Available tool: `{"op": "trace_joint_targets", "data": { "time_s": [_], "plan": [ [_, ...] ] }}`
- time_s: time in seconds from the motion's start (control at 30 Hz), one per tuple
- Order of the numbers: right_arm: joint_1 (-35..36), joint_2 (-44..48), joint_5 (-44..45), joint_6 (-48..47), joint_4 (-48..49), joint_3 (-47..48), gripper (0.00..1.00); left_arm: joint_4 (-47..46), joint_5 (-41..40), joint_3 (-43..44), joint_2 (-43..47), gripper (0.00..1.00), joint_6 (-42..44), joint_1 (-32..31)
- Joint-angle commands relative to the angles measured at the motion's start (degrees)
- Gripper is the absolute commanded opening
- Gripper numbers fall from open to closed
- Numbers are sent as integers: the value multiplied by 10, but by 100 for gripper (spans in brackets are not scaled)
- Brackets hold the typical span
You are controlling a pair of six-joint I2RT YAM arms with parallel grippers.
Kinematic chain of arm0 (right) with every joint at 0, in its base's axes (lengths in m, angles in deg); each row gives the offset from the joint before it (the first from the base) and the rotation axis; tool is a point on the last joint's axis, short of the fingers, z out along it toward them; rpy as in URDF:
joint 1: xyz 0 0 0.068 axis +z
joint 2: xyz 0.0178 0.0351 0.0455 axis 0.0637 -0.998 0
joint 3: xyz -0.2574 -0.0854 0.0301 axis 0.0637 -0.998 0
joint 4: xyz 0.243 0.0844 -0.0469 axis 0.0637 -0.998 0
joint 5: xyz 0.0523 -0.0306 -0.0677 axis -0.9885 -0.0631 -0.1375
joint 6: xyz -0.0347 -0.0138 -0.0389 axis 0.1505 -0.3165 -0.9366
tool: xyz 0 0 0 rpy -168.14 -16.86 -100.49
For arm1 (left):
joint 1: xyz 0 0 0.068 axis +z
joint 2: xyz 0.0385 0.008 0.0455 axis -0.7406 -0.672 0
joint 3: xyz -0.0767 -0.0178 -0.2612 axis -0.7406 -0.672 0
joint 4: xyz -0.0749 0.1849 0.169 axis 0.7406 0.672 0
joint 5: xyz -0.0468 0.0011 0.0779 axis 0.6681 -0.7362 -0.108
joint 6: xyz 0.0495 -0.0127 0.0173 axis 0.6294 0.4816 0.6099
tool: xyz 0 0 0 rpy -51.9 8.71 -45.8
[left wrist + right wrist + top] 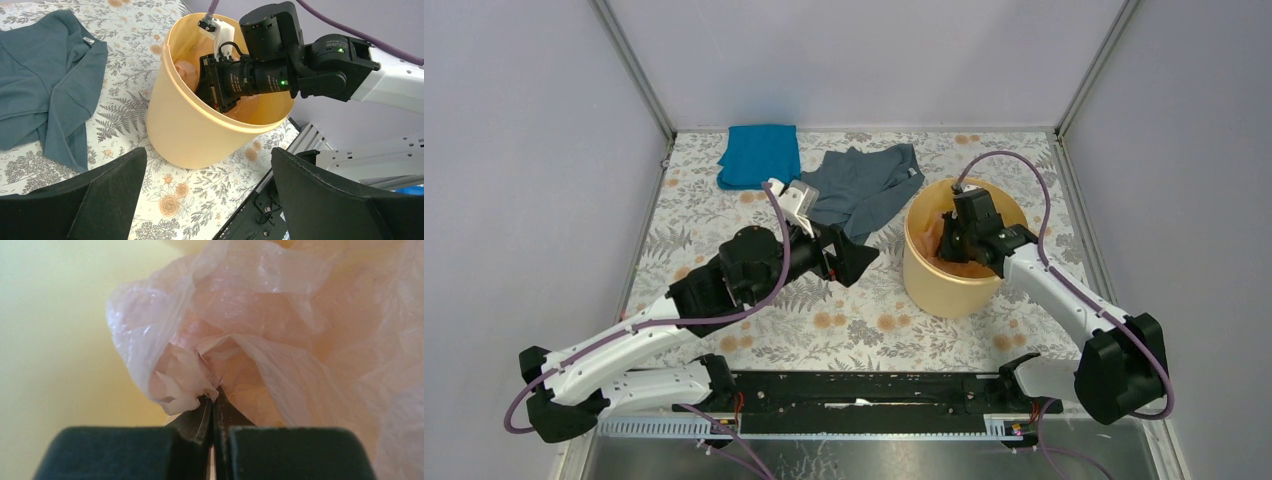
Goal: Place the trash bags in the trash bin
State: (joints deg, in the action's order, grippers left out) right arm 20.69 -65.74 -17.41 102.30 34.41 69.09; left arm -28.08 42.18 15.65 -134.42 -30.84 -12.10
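1. Two claws are in view; the right claw (212,412) is pressed together on a fold of the pale-pink trash bag (260,315), the thin film caught between its tips.
2. The rest of the bag bunches up, crinkled and translucent, just ahead of that claw and above it in its wrist view; the yellow wall of the trash bin (50,340) fills the space to the claw's left there.
3. Seen from above, the right claw reaches down past the bin's rim; claw and bag both sit inside the bin.
4. The left claw (210,200) is spread wide and grips nothing; it is held over the floral bench (132,30), apart from the bin, which stands upright just ahead of it.
5. A grey-blue garment (40,85) lies rumpled on the bench, ahead of the left claw and to its left in its wrist view; a bright blue folded cloth (759,153) lies beyond the garment, well apart from both claws.
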Motion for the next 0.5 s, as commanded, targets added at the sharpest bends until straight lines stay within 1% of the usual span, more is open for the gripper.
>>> {"op": "trace_joint_targets", "data": {
  "time_s": [0.0, 0.13, 0.2, 0.37, 0.47],
  "plan": [
    [-7, 15, -67, -11, -45, 54, 0, -19, -3, 23, 7, 99, -13, 4],
    [-7, 70, -62, -24, -94, 127, 0, -1, -19, 39, -11, 99, -41, 4],
    [-7, 88, -74, -31, -117, 161, 0, 3, -17, 49, -23, 99, -48, 4],
    [-7, 81, -75, -64, -195, 255, 0, 3, -9, 90, -62, 99, -39, 4],
    [-7, 94, -85, -75, -200, 287, 4, 6, -6, 125, -99, 99, -20, 3]
  ]
}}
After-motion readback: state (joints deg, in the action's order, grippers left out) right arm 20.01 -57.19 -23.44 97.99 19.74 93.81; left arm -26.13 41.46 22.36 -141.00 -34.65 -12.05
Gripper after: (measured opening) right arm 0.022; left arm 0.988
